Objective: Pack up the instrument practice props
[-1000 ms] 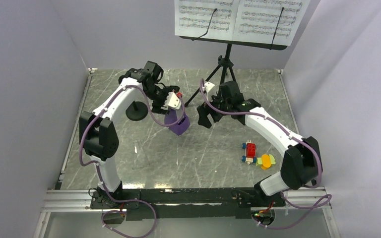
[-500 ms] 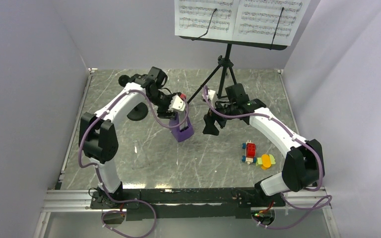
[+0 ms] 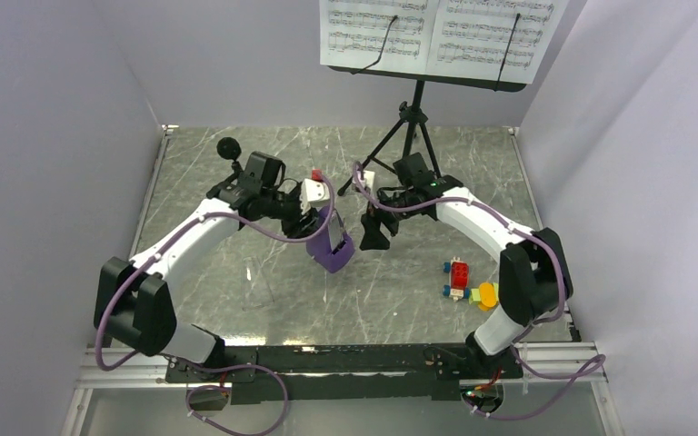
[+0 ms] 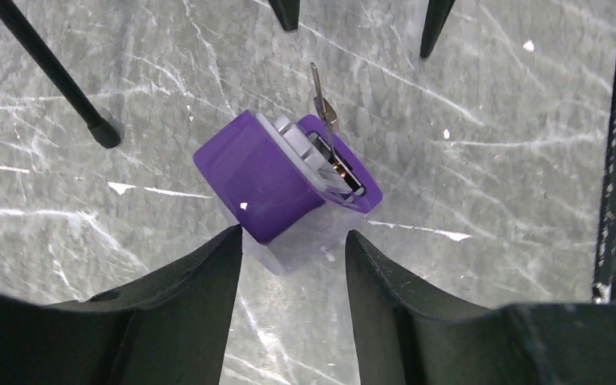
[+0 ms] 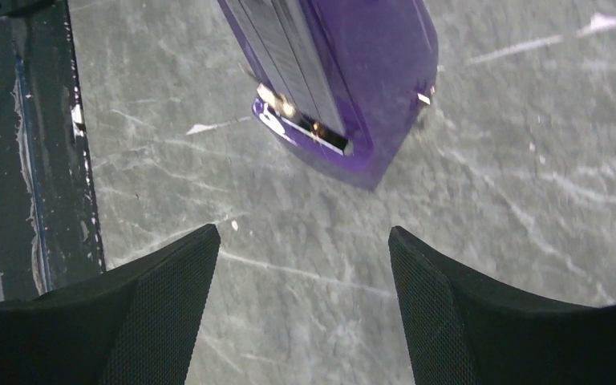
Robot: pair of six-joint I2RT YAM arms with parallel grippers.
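The purple metronome (image 3: 331,247) is at the table's middle, tilted in my left gripper's grasp, its pendulum arm out. In the left wrist view it (image 4: 281,172) sits just past my left gripper (image 4: 293,234), whose jaws are partly open and hold it. My left gripper (image 3: 320,227) is right over it. My right gripper (image 3: 373,234) is open and empty just to its right, and the metronome (image 5: 345,88) shows ahead of the right gripper (image 5: 302,230). The music stand (image 3: 409,127) with sheet music (image 3: 432,36) stands at the back. The microphone stand's ball top (image 3: 228,145) shows at back left; its base is hidden by my left arm.
Red, yellow and green toy blocks (image 3: 468,283) lie to the right, near my right arm. A tripod leg (image 4: 48,72) reaches the table behind the metronome. Grey walls close the table on three sides.
My left arm has swung forward at about the same height with the metronome and partly narrowed its jaws; the metronome is still in its grip. My right gripper has moved slightly left towards it.
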